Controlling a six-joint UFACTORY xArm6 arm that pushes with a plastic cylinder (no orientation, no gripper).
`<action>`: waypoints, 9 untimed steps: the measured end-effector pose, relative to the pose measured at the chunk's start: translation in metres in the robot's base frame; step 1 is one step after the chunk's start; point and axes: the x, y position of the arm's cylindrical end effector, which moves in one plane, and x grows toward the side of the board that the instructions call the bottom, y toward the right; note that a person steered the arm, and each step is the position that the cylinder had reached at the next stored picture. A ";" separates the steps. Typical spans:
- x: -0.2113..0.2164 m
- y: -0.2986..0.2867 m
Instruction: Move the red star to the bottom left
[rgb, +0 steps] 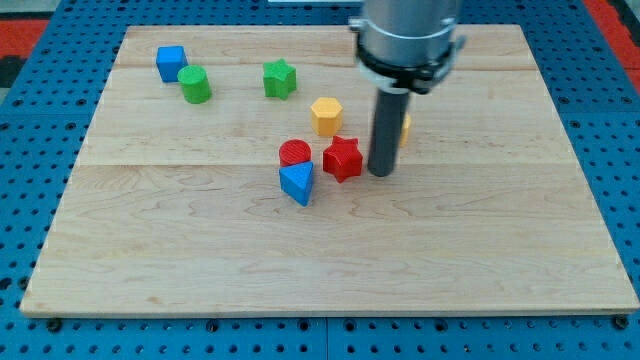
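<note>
The red star (342, 158) lies near the middle of the wooden board (200, 260). My tip (381, 174) rests on the board just to the star's right, almost touching it. A red cylinder (295, 153) sits just left of the star, and a blue triangular block (297, 183) lies below that cylinder. A yellow hexagon (326, 116) stands just above the star. Another yellow block (403, 127) is mostly hidden behind the rod.
A blue cube (171, 63) and a green cylinder (195, 85) sit at the view's top left. A green star (280, 78) lies right of them. Blue pegboard (30, 150) surrounds the board.
</note>
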 end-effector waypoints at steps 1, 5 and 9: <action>-0.025 -0.061; -0.037 -0.124; -0.070 -0.151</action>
